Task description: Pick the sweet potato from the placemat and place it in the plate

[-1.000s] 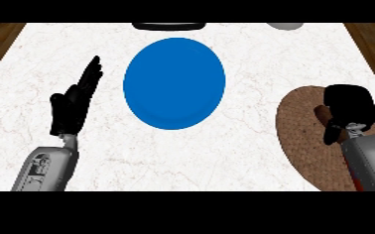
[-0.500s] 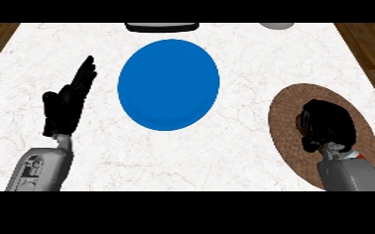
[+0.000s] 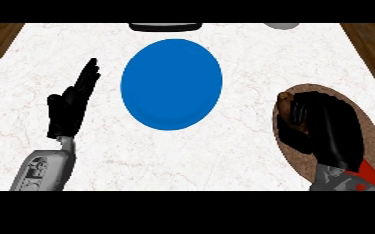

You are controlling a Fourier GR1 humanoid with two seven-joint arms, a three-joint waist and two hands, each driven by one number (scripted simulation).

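Note:
The blue plate point(image 3: 172, 84) lies in the middle of the white marble counter. At the right edge lies the brown oval placemat point(image 3: 293, 151). My right hand point(image 3: 319, 126) is raised above the placemat, about a hand's width right of the plate, with its fingers curled round the sweet potato point(image 3: 285, 99). Only a dark brown end of the sweet potato shows past the fingers; the hand hides the rest of it. At the left, my left hand point(image 3: 70, 109) rests open with its fingers pointing up, apart from the plate.
A dark, flat object point(image 3: 166, 26) sits at the counter's far edge behind the plate, and a grey round object point(image 3: 282, 25) to its right. Wooden floor shows past both far corners of the counter point(image 3: 88, 39).
My right hand has curled over the sweet potato. The left hand has kept still.

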